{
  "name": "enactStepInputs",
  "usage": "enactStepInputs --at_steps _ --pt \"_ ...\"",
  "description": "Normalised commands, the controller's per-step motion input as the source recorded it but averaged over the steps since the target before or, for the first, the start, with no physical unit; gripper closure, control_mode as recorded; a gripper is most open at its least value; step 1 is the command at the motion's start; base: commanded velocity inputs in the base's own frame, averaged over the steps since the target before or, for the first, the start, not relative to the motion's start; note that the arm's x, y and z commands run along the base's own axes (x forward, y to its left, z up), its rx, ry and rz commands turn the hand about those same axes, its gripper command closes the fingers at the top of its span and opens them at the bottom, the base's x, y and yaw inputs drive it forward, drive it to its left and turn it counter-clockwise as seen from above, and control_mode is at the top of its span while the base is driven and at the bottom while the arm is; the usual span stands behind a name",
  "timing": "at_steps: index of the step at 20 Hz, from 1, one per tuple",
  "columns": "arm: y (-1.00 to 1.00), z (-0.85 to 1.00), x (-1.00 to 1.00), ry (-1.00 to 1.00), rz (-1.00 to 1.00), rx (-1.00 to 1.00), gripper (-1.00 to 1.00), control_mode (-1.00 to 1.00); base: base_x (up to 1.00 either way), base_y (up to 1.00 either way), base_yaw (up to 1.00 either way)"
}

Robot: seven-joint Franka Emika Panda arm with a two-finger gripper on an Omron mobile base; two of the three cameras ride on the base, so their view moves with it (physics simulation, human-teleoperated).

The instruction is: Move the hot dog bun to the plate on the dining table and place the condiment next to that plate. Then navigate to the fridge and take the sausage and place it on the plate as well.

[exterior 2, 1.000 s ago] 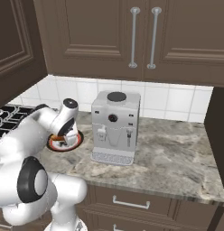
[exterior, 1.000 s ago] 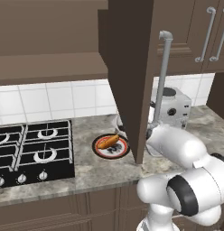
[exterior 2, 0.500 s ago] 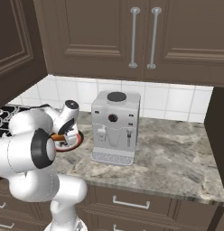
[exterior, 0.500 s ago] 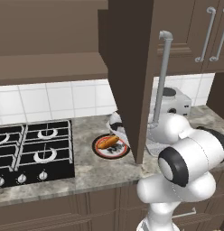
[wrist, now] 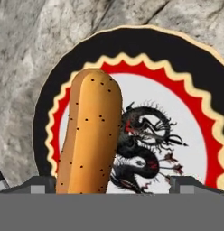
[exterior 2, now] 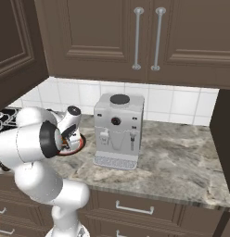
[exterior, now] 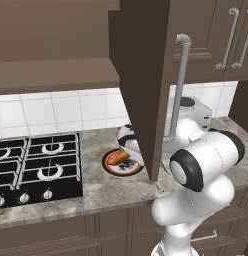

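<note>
Bun (wrist: 90, 135), orange-tan and speckled, lay on a patterned plate (wrist: 190, 135) with a black rim, a red scalloped band and a dark dragon figure at its white centre. The gripper (wrist: 111, 182) hung right above it, jaws wide apart with nothing between them, the bun nearer the left fingertip (wrist: 39, 182). The plate sat on the marbled counter (exterior: 96, 192) beside the stove (exterior: 38, 165).

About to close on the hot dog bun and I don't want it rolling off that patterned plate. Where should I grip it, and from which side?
Grip the hot dog bun at mid-length, across its narrow width, coming straight down from above. It lies flat on the patterned plate, long and rounded, so its long sides give the best hold. The open tool already hangs over it, fingertips set wider than the bun.
</note>
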Motion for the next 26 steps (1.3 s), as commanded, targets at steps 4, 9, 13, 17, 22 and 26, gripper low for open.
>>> enactStepInputs --at_steps 4,9,13,17,22,26 --pt "0.12 -0.06 0.20 0.00 -0.02 0.00 -1.00 -1.00 0.00 0.00 0.00" --pt "0.14 -0.12 0.15 0.00 -0.01 0.00 -1.00 -1.00 0.00 0.00 0.00" --pt "0.08 -0.24 0.03 0.00 0.00 0.00 -1.00 -1.00 0.00 0.00 0.00" --pt "0.04 -0.30 0.00 0.00 0.00 0.00 -1.00 -1.00 0.00 0.00 0.00" --pt "0.05 -0.31 0.00 0.00 0.00 0.00 -1.00 -1.00 0.00 0.00 0.00" --pt "0.07 -0.26 0.00 0.00 0.00 0.00 -1.00 -1.00 0.00 0.00 0.00"
